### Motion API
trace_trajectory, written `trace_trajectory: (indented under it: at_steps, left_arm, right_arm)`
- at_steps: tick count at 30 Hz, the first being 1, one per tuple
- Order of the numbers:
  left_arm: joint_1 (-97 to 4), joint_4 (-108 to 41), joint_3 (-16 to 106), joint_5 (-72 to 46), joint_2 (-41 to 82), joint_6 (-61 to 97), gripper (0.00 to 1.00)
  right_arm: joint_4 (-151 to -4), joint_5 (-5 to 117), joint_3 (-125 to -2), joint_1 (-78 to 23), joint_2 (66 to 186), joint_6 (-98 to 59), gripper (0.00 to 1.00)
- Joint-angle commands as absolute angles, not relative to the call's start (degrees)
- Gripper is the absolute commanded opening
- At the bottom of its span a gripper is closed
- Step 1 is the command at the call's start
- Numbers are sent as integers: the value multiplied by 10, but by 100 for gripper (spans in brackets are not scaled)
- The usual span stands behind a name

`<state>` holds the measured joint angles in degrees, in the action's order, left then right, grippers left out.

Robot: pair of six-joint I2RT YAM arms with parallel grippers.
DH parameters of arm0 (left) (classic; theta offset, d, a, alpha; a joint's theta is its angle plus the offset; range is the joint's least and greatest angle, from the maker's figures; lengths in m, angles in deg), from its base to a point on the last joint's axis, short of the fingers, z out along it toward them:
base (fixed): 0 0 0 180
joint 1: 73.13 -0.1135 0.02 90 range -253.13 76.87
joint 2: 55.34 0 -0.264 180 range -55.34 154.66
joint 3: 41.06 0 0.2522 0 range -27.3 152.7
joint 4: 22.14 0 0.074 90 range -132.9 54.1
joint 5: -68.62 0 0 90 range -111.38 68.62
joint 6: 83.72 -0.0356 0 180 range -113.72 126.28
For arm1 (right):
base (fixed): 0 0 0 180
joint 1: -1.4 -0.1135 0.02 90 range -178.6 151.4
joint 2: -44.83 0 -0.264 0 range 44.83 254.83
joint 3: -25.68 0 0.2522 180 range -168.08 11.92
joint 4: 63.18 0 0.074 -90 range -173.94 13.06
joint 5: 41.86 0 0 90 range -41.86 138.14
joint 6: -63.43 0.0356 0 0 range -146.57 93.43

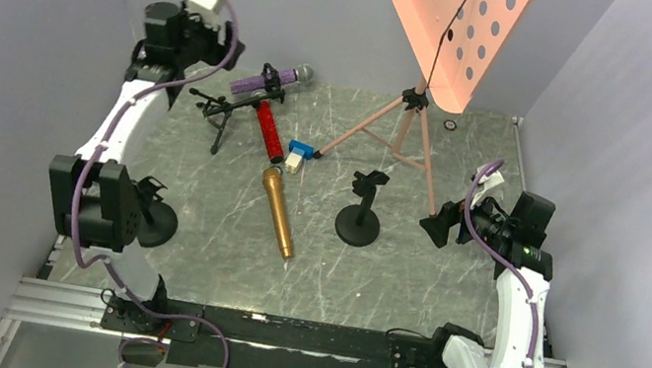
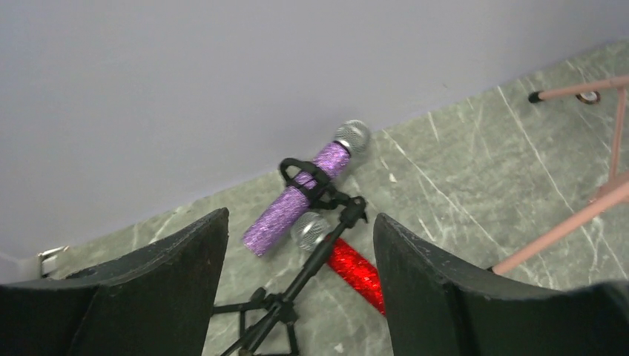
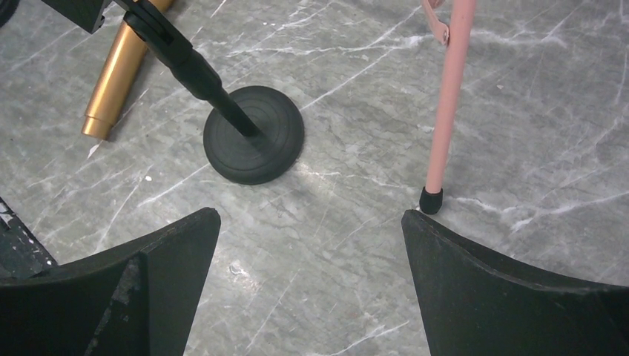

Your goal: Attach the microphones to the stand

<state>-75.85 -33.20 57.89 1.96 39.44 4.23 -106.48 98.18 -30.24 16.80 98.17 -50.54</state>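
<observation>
The purple microphone (image 1: 268,83) sits in the clip of a small black tripod stand (image 1: 222,111) at the back left; the left wrist view shows it (image 2: 303,194) with the clip around it. The red microphone (image 1: 268,129) lies on the table beside that stand, its silver head (image 2: 310,231) under the stand's arm. The gold microphone (image 1: 278,212) lies mid-table. A black round-base stand (image 1: 359,222) with an empty clip stands to its right. My left gripper (image 1: 225,54) is open and empty above the purple microphone. My right gripper (image 1: 435,228) is open and empty, right of the round-base stand (image 3: 254,145).
A pink music stand (image 1: 402,122) on a tripod stands at the back, one foot (image 3: 431,200) near my right gripper. A small blue-and-white block (image 1: 299,153) lies by the red microphone. Another black round-base stand (image 1: 158,222) is beside my left arm. Grey walls close three sides.
</observation>
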Motion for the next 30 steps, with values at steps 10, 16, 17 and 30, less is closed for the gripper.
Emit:
trace_trajectory:
  at_steps: [10,16,17,30]
  left_arm:
    - [-629,-637,823,-183,616,-121,68]
    - [-599,-664,918,-233,708,-155,58]
    - [-595,-658,920,-238,715,-164,57]
    - [-568,-620,928,-283,790,-219,47]
  right_arm:
    - [-1064,994,-315,156,970,-523,100]
    - [-1066,996,-316,155,977,-524,100]
    - [-1068,996,-317,154,978,-525,100]
    - [-1075,994,-320,150,988,-530,100]
